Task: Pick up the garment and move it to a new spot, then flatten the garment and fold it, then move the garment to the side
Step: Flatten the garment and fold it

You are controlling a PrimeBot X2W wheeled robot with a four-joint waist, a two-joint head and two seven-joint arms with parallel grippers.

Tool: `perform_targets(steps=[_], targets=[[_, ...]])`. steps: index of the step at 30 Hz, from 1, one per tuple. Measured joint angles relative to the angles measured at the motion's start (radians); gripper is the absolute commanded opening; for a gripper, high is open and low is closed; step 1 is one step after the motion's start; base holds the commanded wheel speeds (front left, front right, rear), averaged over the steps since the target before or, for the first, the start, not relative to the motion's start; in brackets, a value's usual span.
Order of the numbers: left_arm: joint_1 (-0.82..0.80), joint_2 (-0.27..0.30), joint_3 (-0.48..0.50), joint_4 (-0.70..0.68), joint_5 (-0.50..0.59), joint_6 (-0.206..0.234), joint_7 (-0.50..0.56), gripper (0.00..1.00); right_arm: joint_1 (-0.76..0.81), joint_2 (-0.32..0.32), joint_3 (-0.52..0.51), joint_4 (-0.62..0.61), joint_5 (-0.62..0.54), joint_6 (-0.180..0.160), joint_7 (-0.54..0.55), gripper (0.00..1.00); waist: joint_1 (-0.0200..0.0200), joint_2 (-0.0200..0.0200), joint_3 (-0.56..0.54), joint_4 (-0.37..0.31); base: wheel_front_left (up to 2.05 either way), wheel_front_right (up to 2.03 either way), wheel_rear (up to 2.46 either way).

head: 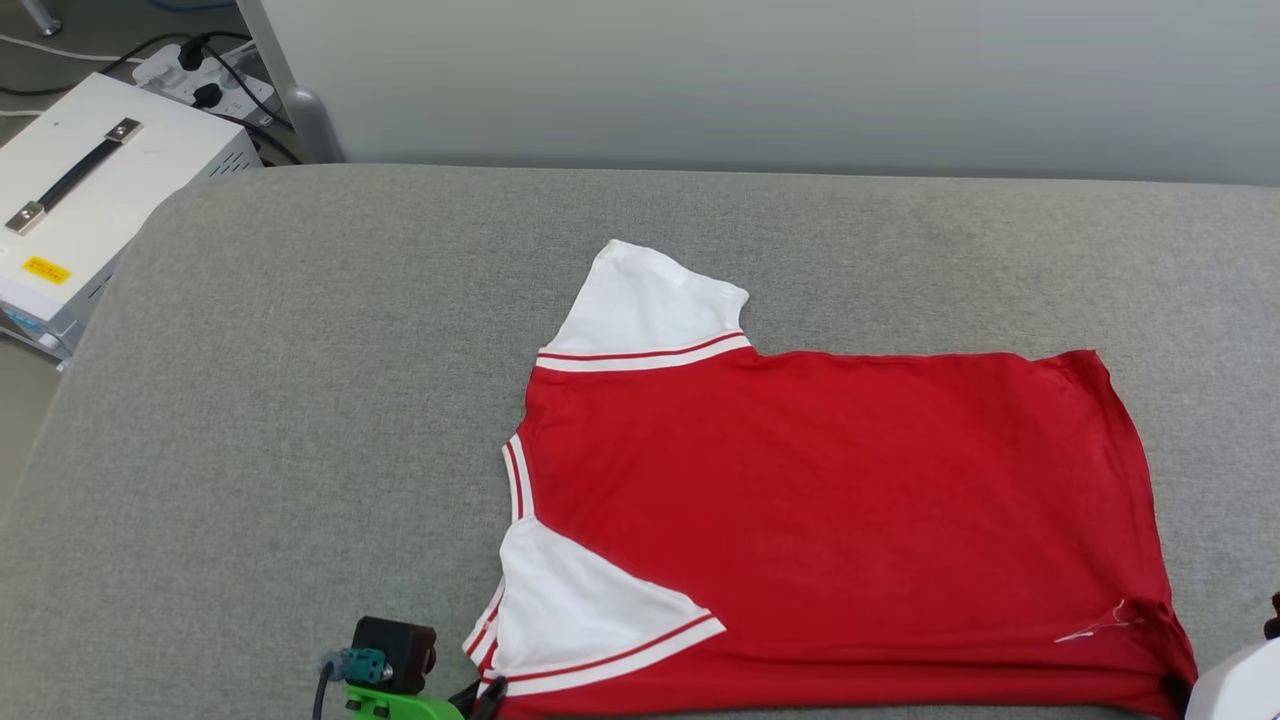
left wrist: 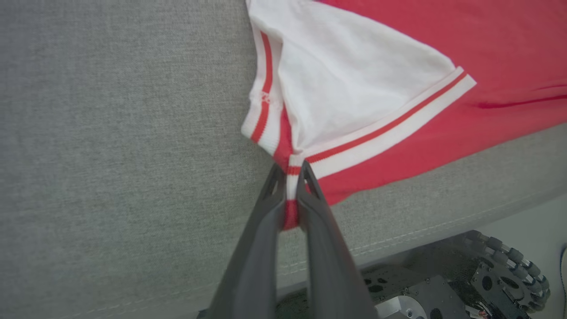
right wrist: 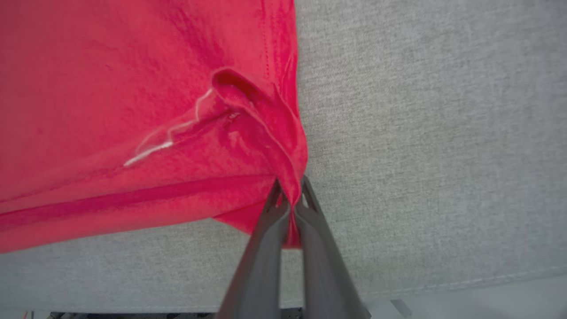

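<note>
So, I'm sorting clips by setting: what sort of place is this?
Probably a robotics lab or test room: a grey padded worktable holding the red T-shirt, a white instrument box with carry handle, and a power strip with plugs in it.

A white box point(head: 150, 150) sits beside the grey mat point(head: 300, 400).

The left gripper point(left wrist: 290, 170) pinches the striped trim of the shirt point(left wrist: 443, 146), whose white sleeve point(left wrist: 354, 88) spreads just beyond its fingertips.
</note>
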Motion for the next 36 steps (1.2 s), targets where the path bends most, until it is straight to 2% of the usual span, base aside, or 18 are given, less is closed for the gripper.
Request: perform_targets(steps=[1, 2, 8, 18, 25, 27, 30, 36], targets=[[-0.002, -0.003, -0.001, 0.006, 0.006, 0.0, -0.007, 0.83, 0.0, 0.003, -0.001, 0.0, -0.003, 0.0, -0.009, 0.46, 0.0, 0.0, 0.0, -0.001, 0.0, 0.0, 0.0], [-0.004, -0.006, -0.001, 0.012, 0.01, 0.0, -0.015, 1.0, 0.0, 0.007, -0.002, 0.001, -0.004, 0.0, -0.019, 1.0, 0.0, 0.0, 0.001, -0.002, 0.0, 0.0, 0.0], [-0.025, -0.026, 0.022, 0.045, 0.026, 0.004, -0.109, 1.0, -0.01, 0.003, 0.02, -0.011, 0.01, 0.0, -0.105, 1.0, 0.0, 0.0, -0.003, -0.008, 0.0, 0.0, 0.0], [-0.084, -0.065, 0.105, 0.059, 0.106, -0.009, -0.414, 1.0, -0.057, -0.062, 0.095, -0.091, 0.021, 0.0, -0.392, 1.0, 0.0, 0.0, -0.026, -0.016, 0.0, 0.0, 0.0], [-0.085, -0.13, 0.178, 0.056, 0.18, 0.0, -0.463, 1.0, -0.061, -0.041, 0.146, -0.118, 0.017, 0.0, -0.527, 1.0, 0.0, 0.0, -0.026, -0.025, 0.0, 0.0, 0.0], [-0.086, -0.154, 0.217, 0.03, 0.225, -0.017, -0.464, 1.0, -0.061, -0.034, 0.161, -0.119, 0.017, 0.0, -0.551, 1.0, 0.0, 0.0, -0.016, -0.028, 0.0, 0.0, 0.0], [-0.091, -0.157, 0.246, 0.031, 0.259, -0.054, -0.464, 1.0, -0.073, -0.024, 0.182, -0.121, 0.017, 0.0, -0.563, 1.0, 0.0, 0.0, 0.0, -0.038, 0.0, 0.0, 0.0], [-0.242, -0.111, 0.256, 0.052, 0.308, -0.131, -0.455, 1.0, -0.118, -0.013, 0.216, -0.162, 0.018, 0.0, -0.576, 1.0, 0.0, 0.0, 0.061, -0.073, 0.0, 0.0, 0.0]])
